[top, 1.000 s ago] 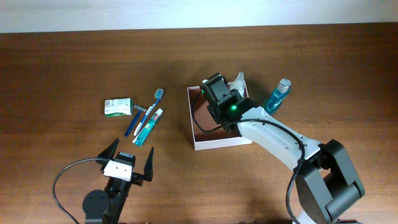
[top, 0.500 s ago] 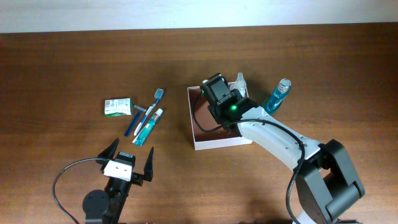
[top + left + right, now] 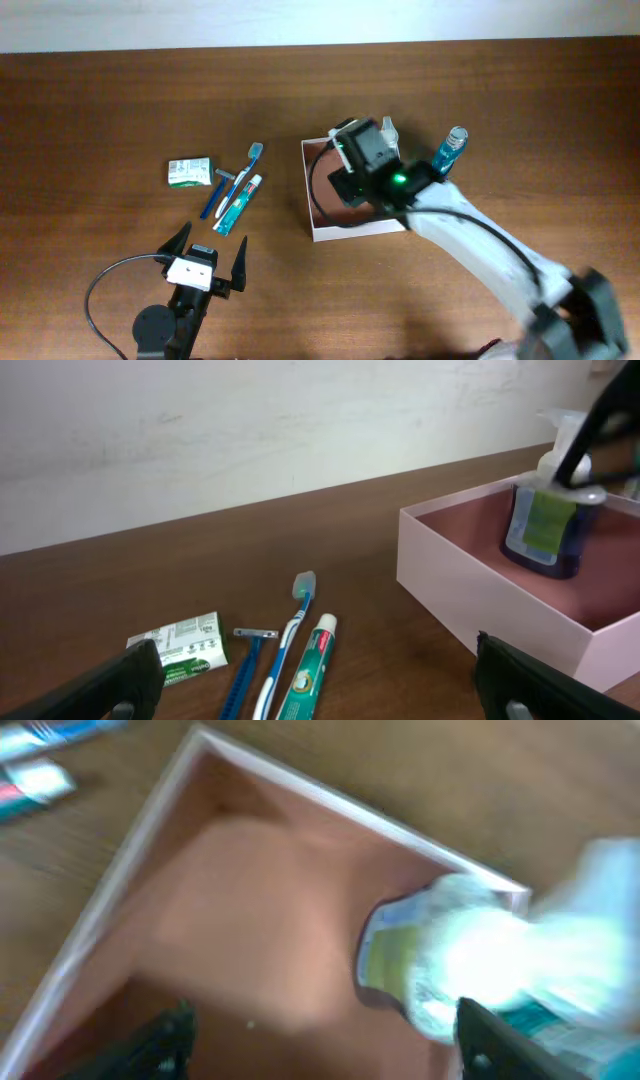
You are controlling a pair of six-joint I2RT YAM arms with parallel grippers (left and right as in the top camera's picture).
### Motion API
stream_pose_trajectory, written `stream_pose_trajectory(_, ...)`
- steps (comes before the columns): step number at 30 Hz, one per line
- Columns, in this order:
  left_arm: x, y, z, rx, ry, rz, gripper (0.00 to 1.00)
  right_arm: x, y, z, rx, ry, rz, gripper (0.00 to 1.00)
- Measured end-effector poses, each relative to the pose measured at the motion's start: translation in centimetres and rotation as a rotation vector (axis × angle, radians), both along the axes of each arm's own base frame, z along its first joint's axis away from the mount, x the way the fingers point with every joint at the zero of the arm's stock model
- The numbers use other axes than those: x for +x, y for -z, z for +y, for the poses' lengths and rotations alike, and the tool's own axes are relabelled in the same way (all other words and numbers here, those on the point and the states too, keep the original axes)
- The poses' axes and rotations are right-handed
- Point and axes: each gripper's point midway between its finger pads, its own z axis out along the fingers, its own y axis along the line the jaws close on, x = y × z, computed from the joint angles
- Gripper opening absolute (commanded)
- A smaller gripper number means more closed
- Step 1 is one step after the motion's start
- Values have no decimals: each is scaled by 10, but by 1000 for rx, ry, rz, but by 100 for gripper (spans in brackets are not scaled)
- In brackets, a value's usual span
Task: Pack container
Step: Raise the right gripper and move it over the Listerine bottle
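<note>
Your container (image 3: pixel 345 232), a shallow square box with white walls and a reddish-brown floor, sits mid-tabletop (image 3: pixel 120 90). A spray bottle (image 3: pixel 545 525) stands in its far corner. Your right fingers (image 3: pixel 170 1040) hover spread above it, gripping nothing, and that arm hides part of the box overhead. Your left fingers (image 3: pixel 110 685) gape empty near the toothpaste (image 3: pixel 238 205), toothbrush (image 3: pixel 250 160) and soap packet (image 3: pixel 189 171).

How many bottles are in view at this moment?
2. A spray bottle stands in the far corner of the container; a blue bottle sits outside, right of the container. The right arm could hide another.
</note>
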Motion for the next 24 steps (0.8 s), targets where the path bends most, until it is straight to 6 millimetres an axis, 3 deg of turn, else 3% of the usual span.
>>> stream_pose_trajectory(3,0,0,0,0,0,0,100,-17,-52,-12,60,6,-80,98)
stream_pose_trajectory(6,0,0,0,0,0,0,100,-31,-105,-49,129,121,-187,99)
stream_pose_trajectory(8,0,0,0,0,0,0,100,-40,-135,-98,159,279,-259,99)
stream_pose_trajectory(10,0,0,0,0,0,0,100,-49,-148,-144,158,427,-295,99)
stream_pose_trajectory(12,0,0,0,0,0,0,100,-57,-150,-184,150,572,-298,98)
stream_pose_trajectory(17,0,0,0,0,0,0,100,-58,-131,-232,184,791,-231,99)
stream_pose_trajectory(20,0,0,0,0,0,0,100,-43,-108,-233,216,814,-148,99)
stream_pose_trajectory(24,0,0,0,0,0,0,100,-10,-73,-218,276,783,-51,99)
